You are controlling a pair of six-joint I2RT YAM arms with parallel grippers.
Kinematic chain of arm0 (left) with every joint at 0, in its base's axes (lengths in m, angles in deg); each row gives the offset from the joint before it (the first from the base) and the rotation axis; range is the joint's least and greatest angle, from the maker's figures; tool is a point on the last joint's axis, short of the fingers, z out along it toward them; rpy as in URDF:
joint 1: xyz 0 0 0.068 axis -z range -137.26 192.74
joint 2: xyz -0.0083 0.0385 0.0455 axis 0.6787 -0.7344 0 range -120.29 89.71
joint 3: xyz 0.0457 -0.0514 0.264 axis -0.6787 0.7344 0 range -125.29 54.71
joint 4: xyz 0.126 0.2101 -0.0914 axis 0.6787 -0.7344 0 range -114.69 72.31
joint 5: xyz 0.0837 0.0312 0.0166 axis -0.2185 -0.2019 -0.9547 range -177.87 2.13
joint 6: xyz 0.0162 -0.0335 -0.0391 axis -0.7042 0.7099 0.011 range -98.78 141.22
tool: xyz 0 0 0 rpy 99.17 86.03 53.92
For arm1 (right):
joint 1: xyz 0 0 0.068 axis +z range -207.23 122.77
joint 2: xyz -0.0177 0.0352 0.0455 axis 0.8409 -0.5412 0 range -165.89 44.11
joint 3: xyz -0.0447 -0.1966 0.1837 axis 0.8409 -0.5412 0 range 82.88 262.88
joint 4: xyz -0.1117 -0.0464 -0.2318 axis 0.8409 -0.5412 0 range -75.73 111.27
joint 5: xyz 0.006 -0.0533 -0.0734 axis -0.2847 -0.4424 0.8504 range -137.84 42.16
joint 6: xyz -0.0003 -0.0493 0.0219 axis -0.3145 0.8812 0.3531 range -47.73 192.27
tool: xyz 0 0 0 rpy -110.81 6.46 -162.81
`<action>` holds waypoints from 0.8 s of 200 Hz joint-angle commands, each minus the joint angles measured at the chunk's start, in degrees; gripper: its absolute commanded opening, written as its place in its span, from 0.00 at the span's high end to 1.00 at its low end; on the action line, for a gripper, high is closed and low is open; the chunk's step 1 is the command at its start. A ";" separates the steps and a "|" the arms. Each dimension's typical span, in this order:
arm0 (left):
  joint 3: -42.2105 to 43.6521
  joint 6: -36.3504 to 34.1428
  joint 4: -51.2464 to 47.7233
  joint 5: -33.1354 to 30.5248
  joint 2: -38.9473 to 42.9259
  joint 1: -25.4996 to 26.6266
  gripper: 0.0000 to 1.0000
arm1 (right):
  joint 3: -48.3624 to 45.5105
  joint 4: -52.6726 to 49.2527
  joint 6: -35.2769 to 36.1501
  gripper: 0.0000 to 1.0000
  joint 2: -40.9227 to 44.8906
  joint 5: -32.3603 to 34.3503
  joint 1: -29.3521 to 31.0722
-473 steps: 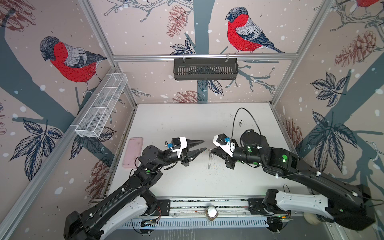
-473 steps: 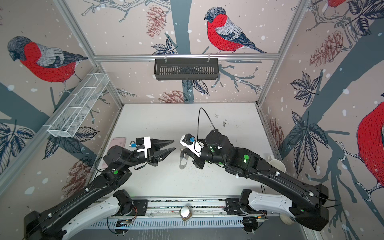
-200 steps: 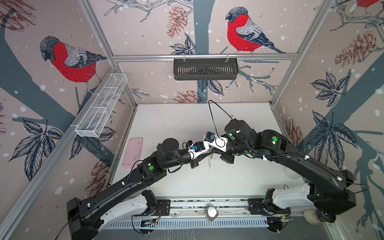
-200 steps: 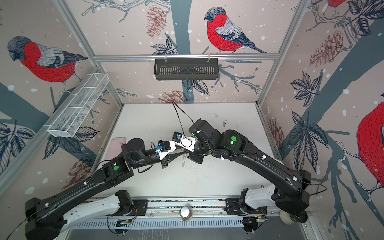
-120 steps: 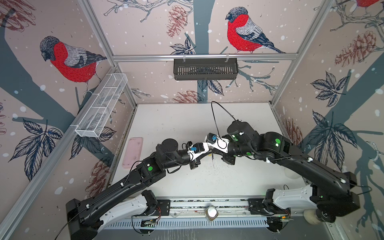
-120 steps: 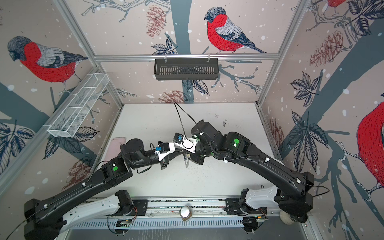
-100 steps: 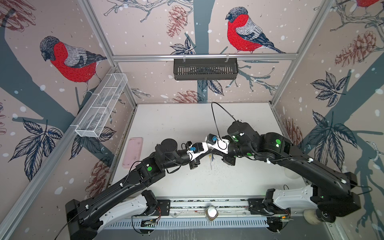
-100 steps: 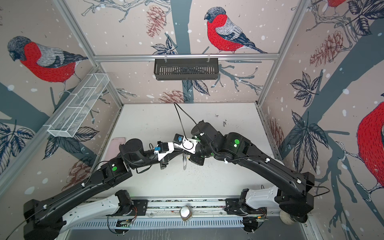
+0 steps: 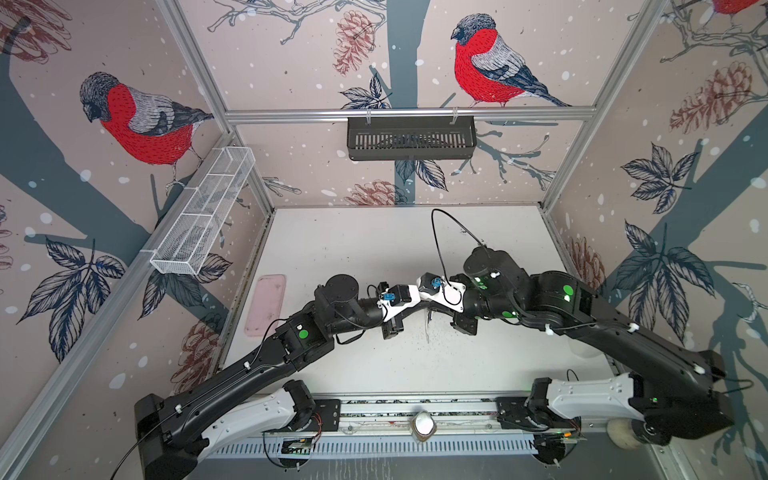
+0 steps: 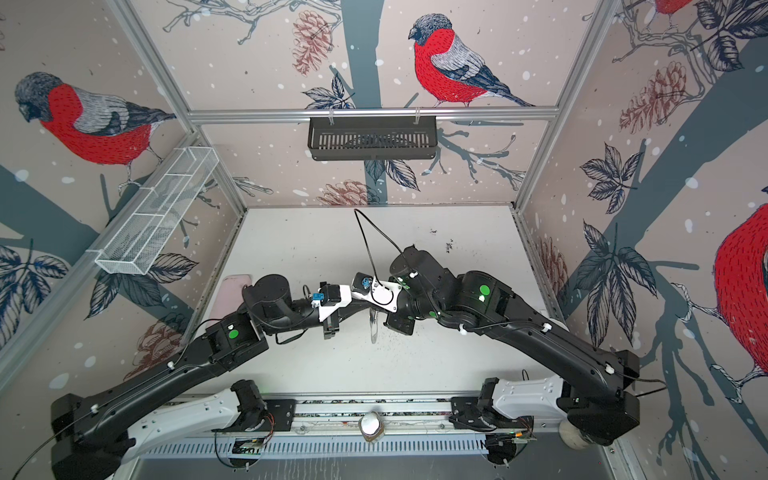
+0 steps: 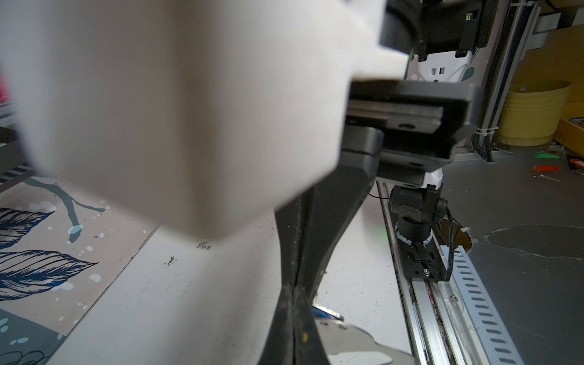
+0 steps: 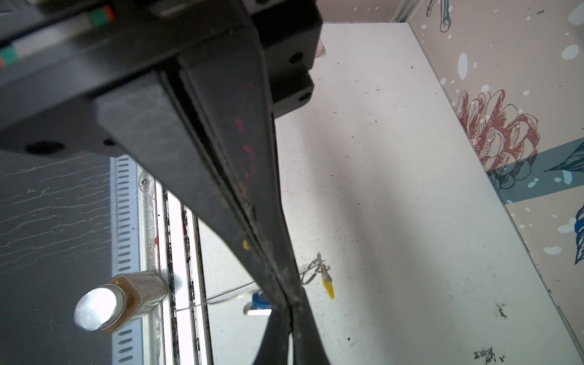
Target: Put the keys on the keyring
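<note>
The keyring hangs above the mid-table; in both top views it is a thin edge-on plate (image 9: 428, 328) (image 10: 373, 326). My right gripper (image 12: 290, 305) is shut and the keyring (image 12: 221, 298) crosses at its tips. Little metal rings (image 12: 311, 271) sit on the plate's edge. A yellow-tagged key (image 12: 328, 286) and a blue-tagged key (image 12: 259, 301) hang there. My left gripper (image 11: 294, 292) is shut, tip to tip with the right one (image 9: 428, 309). The grey plate (image 11: 347, 344) and the blue tag (image 11: 325, 313) lie just beside it. What its pads pinch is hidden.
A pink tray (image 9: 266, 305) lies at the table's left edge. A black basket (image 9: 409, 137) hangs on the back wall and a wire basket (image 9: 203, 212) on the left wall. A small lidded jar (image 12: 117, 303) stands on the front rail.
The two arms came together over the mid-table. In the last second the left gripper's fingers closed beside the right gripper's tips. The right gripper stayed shut with the keyring hanging below.
</note>
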 commanded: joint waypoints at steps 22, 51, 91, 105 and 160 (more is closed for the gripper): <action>1.16 0.73 -0.19 -1.67 -0.24 -0.18 1.00 | -0.84 8.18 0.29 1.00 1.44 -2.62 0.38; 0.93 1.92 0.11 -1.95 -1.25 -0.15 1.00 | -2.28 10.32 0.28 1.00 2.68 -2.85 0.42; 0.39 2.27 -0.13 -2.26 -2.00 -0.16 0.90 | -2.46 10.41 0.42 1.00 2.67 -3.38 0.54; 0.52 2.29 -0.06 -2.35 -1.74 -0.25 0.89 | -2.55 10.55 0.53 1.00 2.61 -3.38 0.63; 0.78 2.53 -0.17 -2.12 -0.61 -0.84 0.83 | -2.99 11.02 0.64 1.00 2.97 -3.16 0.62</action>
